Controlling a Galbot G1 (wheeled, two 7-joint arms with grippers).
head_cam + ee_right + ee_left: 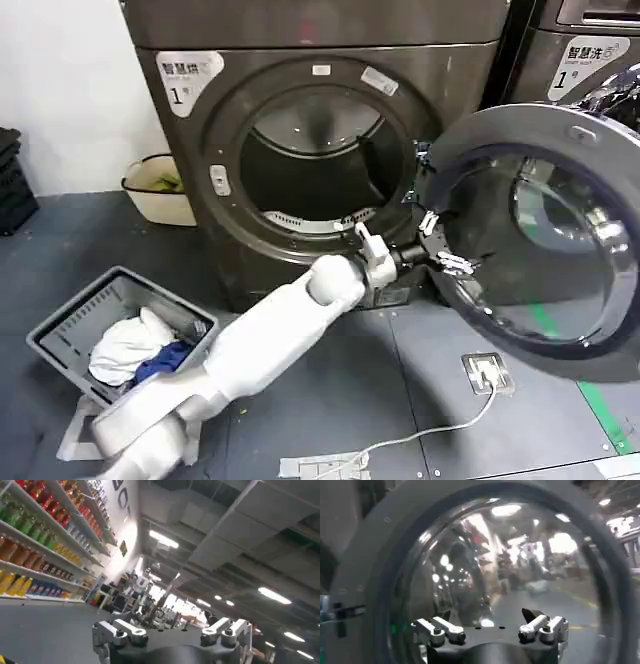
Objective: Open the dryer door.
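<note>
Dryer [200,150] fills upper centre of head view, drum mouth exposed. Door [545,235] swung wide at right of frame. We see left tool [440,245] at door's inner rim, mid-frame, fingers spread apart, gripping nothing. Left wrist view: left tool [490,630] faces door glass [510,560]. Right tool [172,632] fingers parted, aimed at ceiling. Basket [75,325] with laundry lower left on floor.

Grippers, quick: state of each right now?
Left gripper: open, holding nothing, at the inner side of the swung-open dryer door.
Right gripper: open, holding nothing.
</note>
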